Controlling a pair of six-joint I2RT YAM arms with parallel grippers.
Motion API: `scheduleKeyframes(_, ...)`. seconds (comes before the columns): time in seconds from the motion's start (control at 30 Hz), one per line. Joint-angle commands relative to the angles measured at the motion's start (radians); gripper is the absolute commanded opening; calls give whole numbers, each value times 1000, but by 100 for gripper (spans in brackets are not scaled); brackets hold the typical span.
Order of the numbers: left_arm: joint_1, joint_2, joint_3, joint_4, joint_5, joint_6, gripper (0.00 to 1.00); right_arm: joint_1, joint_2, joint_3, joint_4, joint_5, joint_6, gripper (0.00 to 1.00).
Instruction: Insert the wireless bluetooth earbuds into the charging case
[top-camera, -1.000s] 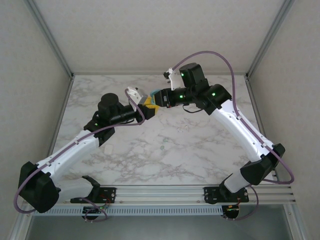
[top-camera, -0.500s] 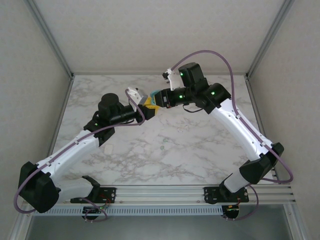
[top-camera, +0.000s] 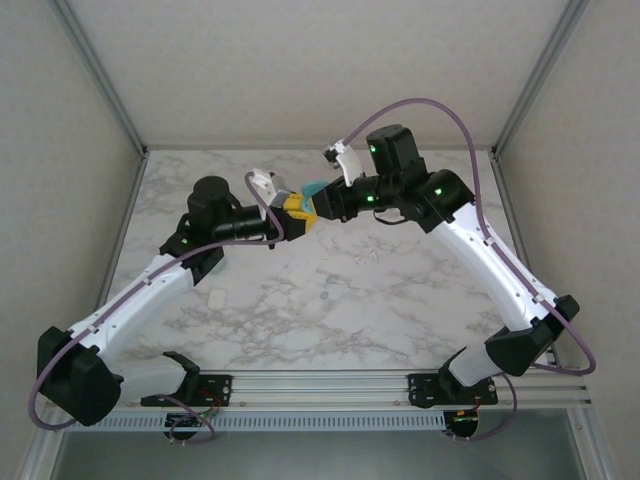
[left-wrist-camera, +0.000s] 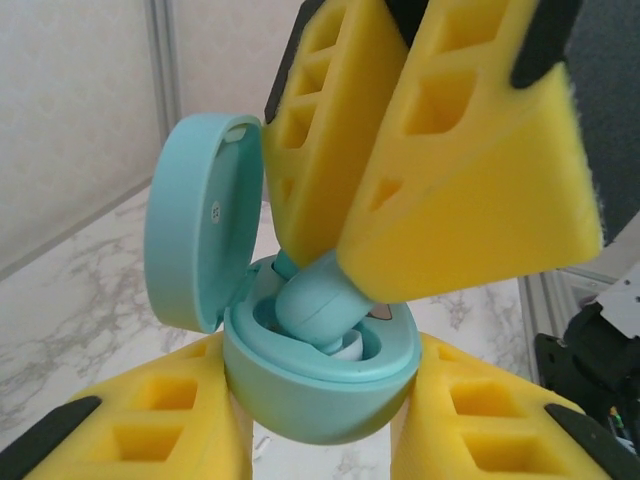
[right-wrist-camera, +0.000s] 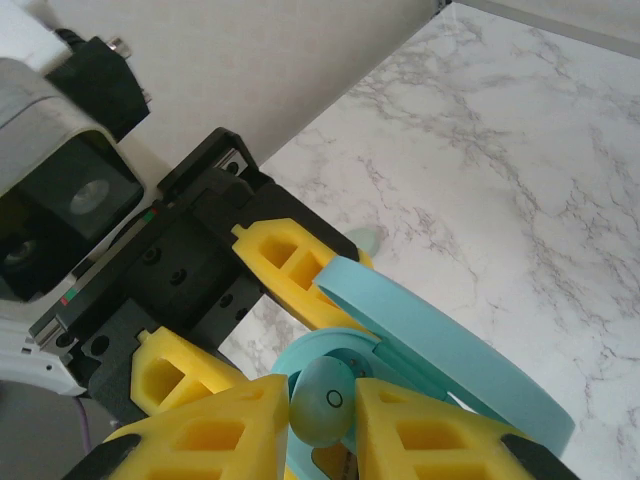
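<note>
My left gripper (left-wrist-camera: 320, 425) is shut on the base of the teal charging case (left-wrist-camera: 320, 395), holding it off the table with its lid (left-wrist-camera: 200, 235) swung open to the left. From above, my right gripper (right-wrist-camera: 325, 420) is shut on a teal earbud (right-wrist-camera: 325, 400). That earbud (left-wrist-camera: 312, 305) sits tilted in the case's well, with a whitish tip under it. The two grippers meet at the table's back centre, left gripper (top-camera: 293, 213) against right gripper (top-camera: 320, 203), with the case (top-camera: 312, 190) between them.
A small white object (top-camera: 218, 297) lies on the marble table (top-camera: 400, 300) beside the left forearm. A pale mint pebble-like bud (right-wrist-camera: 368, 238) rests on the marble beyond the left finger. Frame posts and walls border the table on three sides.
Both wrists have shifted a little apart with the case and earbud still together. The left forearm shifted slightly beside the small white object. The right jaws tightened slightly.
</note>
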Motion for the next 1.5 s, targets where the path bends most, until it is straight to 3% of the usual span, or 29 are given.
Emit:
scheduleKeyframes(0.0,1,10,60,-2,150,-13,21,5,-30,-12,4,-39,-83,26)
scheduleKeyframes(0.2,1,27,102,-47,231,4,21,5,-32,-6,-7,-55,-164,27)
scheduleKeyframes(0.67,1,40,135,-103,263,27,21,4,-41,16,-3,59,-274,37)
scheduleKeyframes(1.2,0,25,91,-53,120,22,20,4,-131,-59,112,9,-129,40)
scheduleKeyframes(1.37,-6,-6,42,19,-26,23,21,4,-156,-93,116,92,33,32)
scheduleKeyframes(1.47,-9,-24,7,75,-123,21,21,4,-159,-104,103,181,212,27)
